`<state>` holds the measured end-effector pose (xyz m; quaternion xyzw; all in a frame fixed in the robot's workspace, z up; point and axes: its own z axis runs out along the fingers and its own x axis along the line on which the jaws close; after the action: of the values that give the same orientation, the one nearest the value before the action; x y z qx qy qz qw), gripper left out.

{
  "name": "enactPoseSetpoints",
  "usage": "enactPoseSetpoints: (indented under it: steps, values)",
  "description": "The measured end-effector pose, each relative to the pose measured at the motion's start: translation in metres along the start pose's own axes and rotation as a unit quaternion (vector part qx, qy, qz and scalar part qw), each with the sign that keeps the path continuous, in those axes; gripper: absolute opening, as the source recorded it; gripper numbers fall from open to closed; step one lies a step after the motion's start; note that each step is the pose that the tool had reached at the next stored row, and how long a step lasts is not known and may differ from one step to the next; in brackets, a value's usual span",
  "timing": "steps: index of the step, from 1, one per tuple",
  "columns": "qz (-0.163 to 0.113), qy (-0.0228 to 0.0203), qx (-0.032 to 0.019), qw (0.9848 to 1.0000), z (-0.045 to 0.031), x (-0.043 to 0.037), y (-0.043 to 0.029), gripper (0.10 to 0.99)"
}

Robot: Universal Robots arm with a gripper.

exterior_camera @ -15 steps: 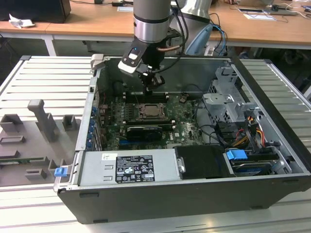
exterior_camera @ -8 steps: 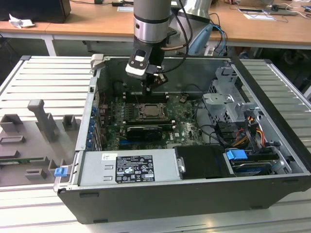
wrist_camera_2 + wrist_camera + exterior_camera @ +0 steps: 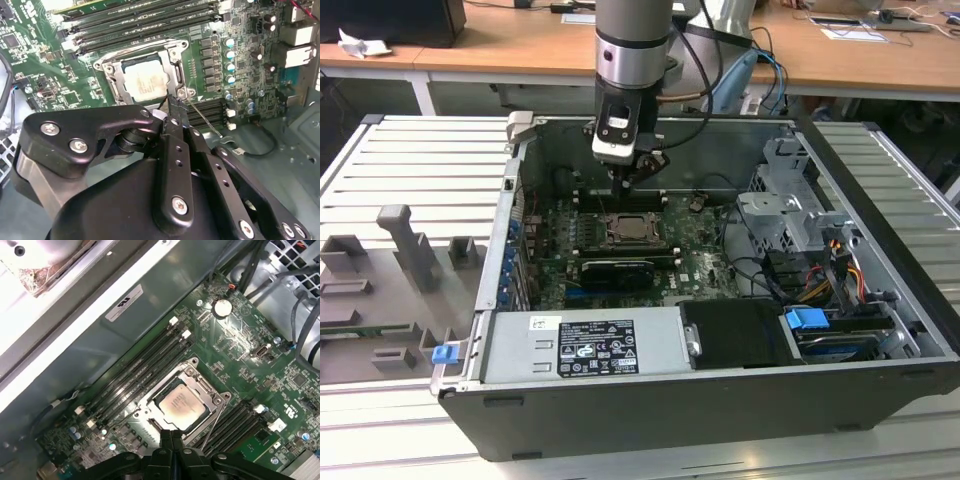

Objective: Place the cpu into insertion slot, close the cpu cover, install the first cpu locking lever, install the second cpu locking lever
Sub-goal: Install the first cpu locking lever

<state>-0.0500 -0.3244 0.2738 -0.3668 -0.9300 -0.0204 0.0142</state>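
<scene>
Black jaws together near cpu (image 3: 181,404); case (image 3: 720,400) on slatted table (image 3: 410,160), desks (image 3: 520,45) behind.

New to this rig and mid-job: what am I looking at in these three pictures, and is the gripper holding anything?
The exterior view looks from outside at one robot arm reaching down into an open computer case. Both wrist views ride on the arm, looking past its black gripper at the green motherboard. The cpu is already seated, with the cpu cover down around it. The gripper is shut, its tip at the cover's corner beside a thin locking lever; I see nothing carried.
</scene>
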Motion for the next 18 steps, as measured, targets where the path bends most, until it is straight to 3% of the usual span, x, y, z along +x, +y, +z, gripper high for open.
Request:
enactPoseSetpoints:
  steps: [3,8,13,17,18]
  values:
    - [-0.03,0.0008,0.0012,0.9996,0.0,0.0,0.0,0.106]
    - [-0.074,0.002,0.003,0.9973,0.0,0.0,0.0,0.106]
    - [-0.134,0.0037,0.0055,0.9909,0.0,0.0,0.0,0.106]
    - [-0.152,0.0042,0.0062,0.9884,0.0,0.0,0.0,0.106]
    - [-0.162,0.0045,0.0067,0.9867,0.0,0.0,0.0,0.106]
